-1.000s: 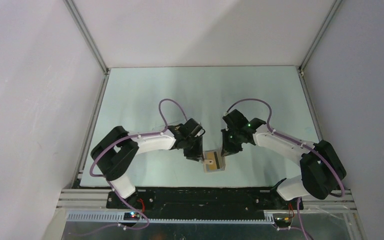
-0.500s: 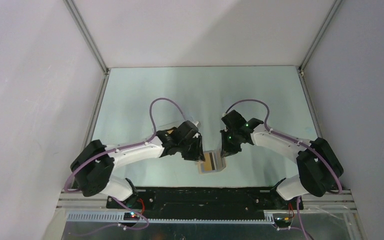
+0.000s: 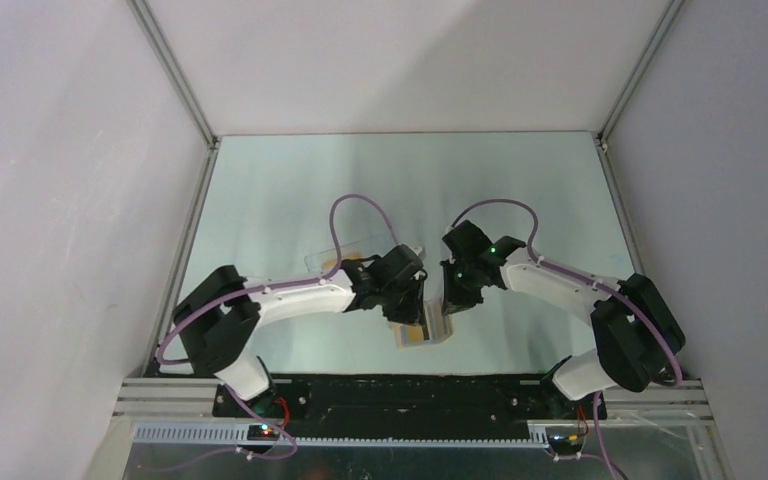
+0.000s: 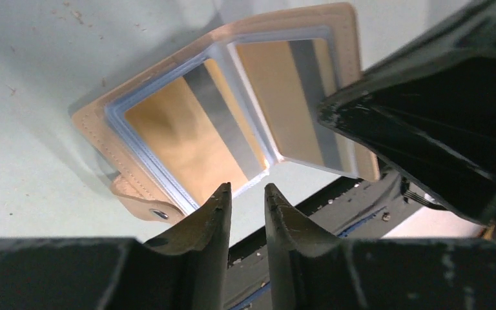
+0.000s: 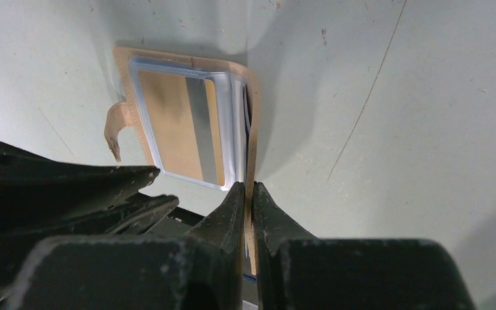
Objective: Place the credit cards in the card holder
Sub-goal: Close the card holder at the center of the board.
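Note:
The tan card holder [image 3: 426, 336] lies open near the table's front edge, between both grippers. In the left wrist view its blue-edged pockets [image 4: 168, 139] each show an orange-yellow credit card [image 4: 187, 129] with a dark stripe; a second card [image 4: 284, 97] sits in the raised right leaf. My right gripper [image 5: 248, 187] is shut on the edge of that right leaf [image 5: 253, 129], which it holds upright. My left gripper [image 4: 247, 190] hovers at the holder's left leaf, jaws a little apart with nothing between them. The snap tab [image 4: 148, 206] sticks out beside it.
A clear plastic box [image 3: 332, 254] lies behind the left arm. The black base rail [image 3: 410, 395] runs just in front of the holder. Grey walls close in the table at left, right and back.
My left arm has swung right, bringing its gripper over the holder's left side and uncovering the clear box behind it. The right gripper has kept its grip in the same place.

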You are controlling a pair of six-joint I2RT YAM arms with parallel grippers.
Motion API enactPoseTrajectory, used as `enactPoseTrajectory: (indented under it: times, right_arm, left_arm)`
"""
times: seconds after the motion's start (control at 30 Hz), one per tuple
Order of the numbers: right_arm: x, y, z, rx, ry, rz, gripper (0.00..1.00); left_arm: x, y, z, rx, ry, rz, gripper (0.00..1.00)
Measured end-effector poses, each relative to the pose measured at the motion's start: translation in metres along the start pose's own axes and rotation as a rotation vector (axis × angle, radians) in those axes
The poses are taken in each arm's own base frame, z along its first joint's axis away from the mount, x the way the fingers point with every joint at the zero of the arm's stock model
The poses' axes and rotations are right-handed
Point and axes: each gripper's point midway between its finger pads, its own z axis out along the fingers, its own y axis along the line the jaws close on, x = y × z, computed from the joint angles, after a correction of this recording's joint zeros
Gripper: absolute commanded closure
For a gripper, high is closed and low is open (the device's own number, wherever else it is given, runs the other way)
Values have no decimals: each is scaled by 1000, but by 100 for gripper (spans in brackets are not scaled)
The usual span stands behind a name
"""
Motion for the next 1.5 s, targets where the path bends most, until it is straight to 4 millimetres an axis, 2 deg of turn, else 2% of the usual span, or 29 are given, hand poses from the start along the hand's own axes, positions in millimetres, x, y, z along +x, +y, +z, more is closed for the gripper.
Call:
enactPoseTrajectory:
  times: [0.23, 0.43, 0.53, 0.77, 0.93, 1.07, 1.23, 1.5]
  right_arm:
    - [-2, -4, 0, 7, -2, 13, 92]
    - [-5, -10, -2, 18, -1, 29, 93]
    - [-5, -11, -2, 19, -2, 29, 93]
    - [-4, -7, -2, -8, 6, 25, 91]
    - [-4, 9, -3, -87, 20, 20, 69]
    - [-5, 30, -7, -196, 33, 11, 56]
    - [-3, 52, -8, -295, 48, -11, 53]
    - [8, 57, 23, -325, 142, 2, 53]
  left_arm:
    - [5, 21, 11, -78, 7, -25, 71]
    - [21, 63, 7, -181, -2, -107, 72]
    - [21, 74, 4, -203, -8, -150, 74]
    - [20, 75, 10, -201, 0, -192, 92]
    - [20, 70, 14, -180, 15, -202, 96]
    - [18, 65, 17, -160, 25, -204, 97]
    - [17, 63, 18, -150, 27, -205, 97]
    - [17, 63, 18, -149, 26, -204, 97]
